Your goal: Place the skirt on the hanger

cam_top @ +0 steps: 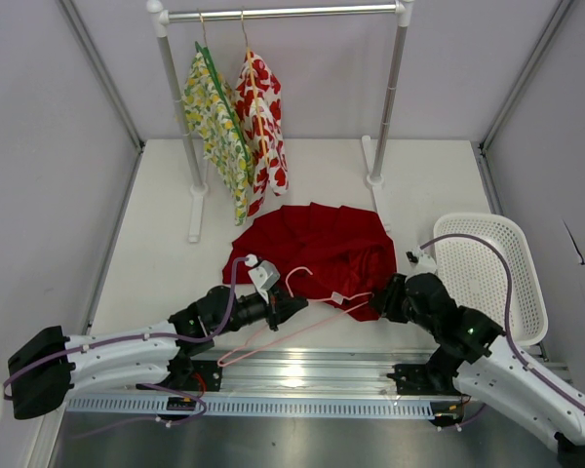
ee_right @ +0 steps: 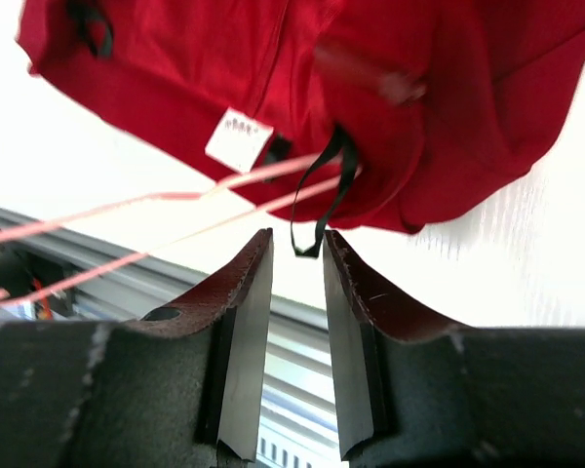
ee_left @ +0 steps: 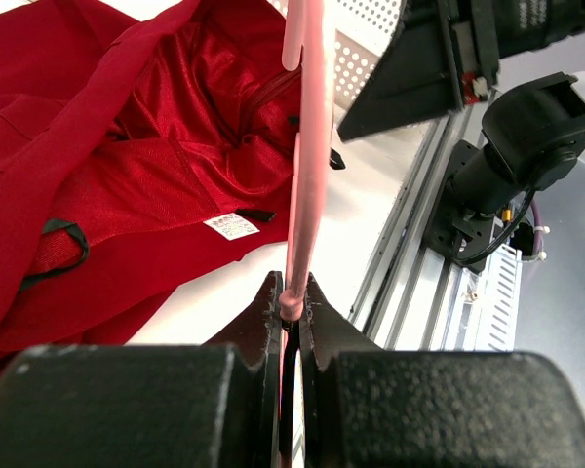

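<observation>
The deep-red skirt [cam_top: 317,246] lies crumpled on the table in front of the rack. The pale pink hanger [cam_top: 273,341] rests at its near edge, its hook [cam_top: 298,277] curving over the cloth. My left gripper [cam_top: 291,304] is shut on the hanger's wire [ee_left: 307,146], pinched at the fingertips [ee_left: 291,302], with the skirt [ee_left: 127,146] beyond it. My right gripper [cam_top: 385,297] is open at the skirt's near right corner. In the right wrist view its tips [ee_right: 297,244] flank the bottom of a black loop [ee_right: 322,210] hanging from the skirt [ee_right: 419,97]. The hanger's wires [ee_right: 127,205] run off to the left by a white label [ee_right: 238,139].
A clothes rack [cam_top: 283,14] at the back holds a yellow-green floral garment [cam_top: 214,122] and a white one with red flowers [cam_top: 263,122]. A white perforated basket [cam_top: 487,273] stands at the right. An aluminium rail [cam_top: 302,375] runs along the near edge.
</observation>
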You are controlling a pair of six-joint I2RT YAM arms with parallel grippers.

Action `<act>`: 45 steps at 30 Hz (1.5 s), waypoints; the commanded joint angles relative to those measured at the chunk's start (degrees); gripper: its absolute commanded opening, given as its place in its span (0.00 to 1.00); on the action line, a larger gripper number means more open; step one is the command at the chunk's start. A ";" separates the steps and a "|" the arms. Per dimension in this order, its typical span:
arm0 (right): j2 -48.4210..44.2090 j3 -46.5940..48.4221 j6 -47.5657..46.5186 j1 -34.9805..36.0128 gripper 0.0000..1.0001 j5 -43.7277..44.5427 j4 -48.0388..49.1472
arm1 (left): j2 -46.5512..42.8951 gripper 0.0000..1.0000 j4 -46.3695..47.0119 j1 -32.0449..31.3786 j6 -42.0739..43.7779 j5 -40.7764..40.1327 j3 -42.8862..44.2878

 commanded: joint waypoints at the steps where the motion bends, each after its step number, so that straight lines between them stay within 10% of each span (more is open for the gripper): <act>1: 1.59 3.09 0.44 4.86 0.33 8.21 -2.04 | -0.13 0.00 1.84 -0.54 1.14 0.20 2.61; 15: 13.98 10.74 2.03 19.37 0.33 24.22 -4.76 | 0.23 0.00 0.52 -0.54 1.49 0.38 3.75; 38: 24.01 13.64 0.71 20.34 0.32 24.58 -4.41 | -0.30 0.00 -0.19 -0.54 1.49 0.20 3.84; 45: 23.83 14.87 1.32 20.34 0.11 25.90 -5.47 | -1.01 0.00 -0.62 -0.54 1.49 0.20 3.58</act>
